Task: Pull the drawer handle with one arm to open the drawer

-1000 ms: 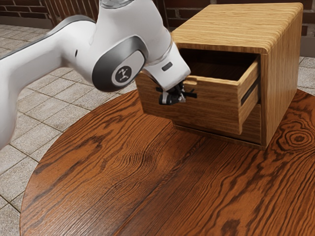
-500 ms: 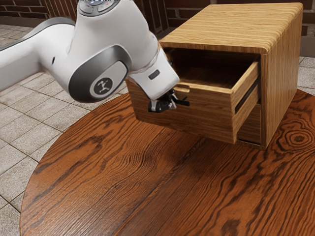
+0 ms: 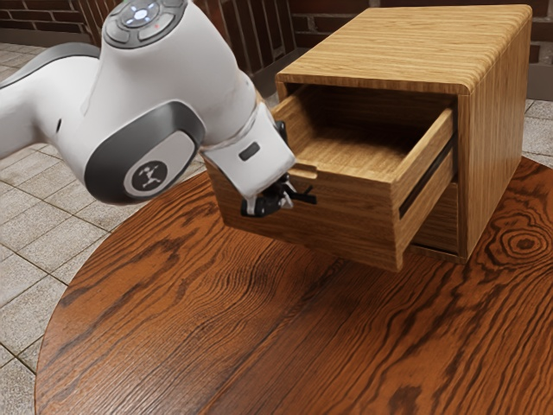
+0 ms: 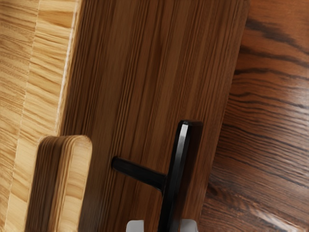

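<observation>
The arm (image 3: pixel 147 112) runs off the upper left of the exterior view, and its white wrist covers the end of the drawer (image 3: pixel 346 220) front toward the exterior view's left. It also hides most of the drawer handle (image 3: pixel 302 197), of which a short black stub shows just beside the gripper (image 3: pixel 275 201). There the fingers are small and dark and merge with the handle. In the wrist view two pale fingertips (image 4: pixel 135 225) sit on either side of the black handle bar (image 4: pixel 175 174), so the gripper is clamped on it. The cabinet (image 3: pixel 415 52) stands at the upper right of the exterior view, on the round wooden table (image 3: pixel 259 337); the frame cuts the table off at the bottom and right. The pulled-out drawer hides the lower part of the cabinet front.

The drawer juts well out of the cabinet over the table, its pale inside floor open to view. Compared with a second ago it has come clearly farther out, and more of its inside shows. The arm and gripper have drawn back toward the exterior view's left and a little lower, the grip on the handle unchanged
</observation>
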Controlling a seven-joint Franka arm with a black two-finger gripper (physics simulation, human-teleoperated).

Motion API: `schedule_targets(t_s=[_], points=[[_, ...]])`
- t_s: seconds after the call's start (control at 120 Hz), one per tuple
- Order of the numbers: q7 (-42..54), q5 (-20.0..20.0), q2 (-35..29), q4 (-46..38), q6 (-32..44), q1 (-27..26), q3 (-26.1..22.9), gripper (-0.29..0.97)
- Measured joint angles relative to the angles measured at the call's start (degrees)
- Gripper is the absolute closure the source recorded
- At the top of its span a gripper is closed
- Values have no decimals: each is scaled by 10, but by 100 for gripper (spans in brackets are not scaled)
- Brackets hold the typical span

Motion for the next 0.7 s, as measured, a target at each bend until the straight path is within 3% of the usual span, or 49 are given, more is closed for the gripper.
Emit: schedule_targets(t_s=[0.217,0.5,0.633,0.7], points=[[-2,-8,-2,0,-14,1,3,58],[-3,-10,-26,14,-52,2,4,49],[-6,-23,-26,144,-134,4,-1,46],[-26,-51,39,281,-208,10,49,37]])
